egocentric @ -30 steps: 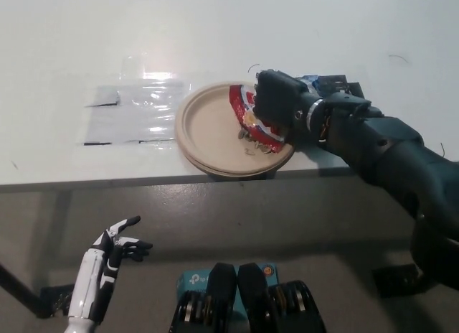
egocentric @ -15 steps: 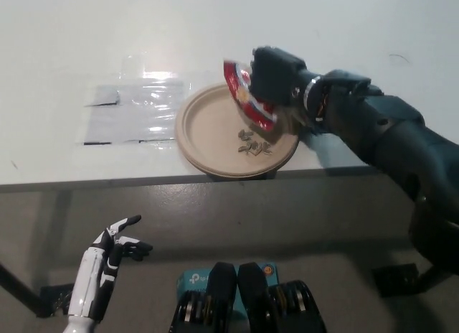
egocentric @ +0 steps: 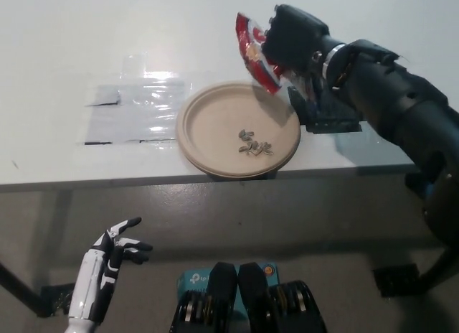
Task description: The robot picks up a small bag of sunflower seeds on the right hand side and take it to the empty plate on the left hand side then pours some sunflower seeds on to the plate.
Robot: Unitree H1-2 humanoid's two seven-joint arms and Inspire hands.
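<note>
Nearest: left hand (egocentric: pixel 107 265) hangs below the table edge, low at the robot's left, fingers half curled, holding nothing — idle.

Table (egocentric: pixel 64 53), front edge: plate (egocentric: pixel 208 125) sits just inside the edge, overhanging slightly. Small heap of seeds (egocentric: pixel 254 144) lies right of plate centre. Rest of plate bare. To its left, a clear plastic sheet (egocentric: pixel 133 114) lies flat on the table, touching or nearly touching the rim — can't tell which.

Behind the plate's far right rim: right hand (egocentric: pixel 290 42) is clamped on the bag (egocentric: pixel 254 53), raised clear of the plate, bag tilted, lower end pointing down toward the rim. A dark flat object (egocentric: pixel 326 118) lies on the table under the forearm, just beside the plate.

Judgement: pour looks done or near done, seeds are on target. If more are wanted, bring the bag mouth back over plate centre before tipping, keep it low, tilt slowly; as it hangs now, any spill would land on or outside the far rim. If finished, level the bag first, then carry it off to the right, clear of the rim.

Not determinable: where the bag's opening is, how much remains inside, seed count. Fingers wrapping the bag are hidden behind the hand's back. Dark object's identity unclear — partly covered by the arm.
</note>
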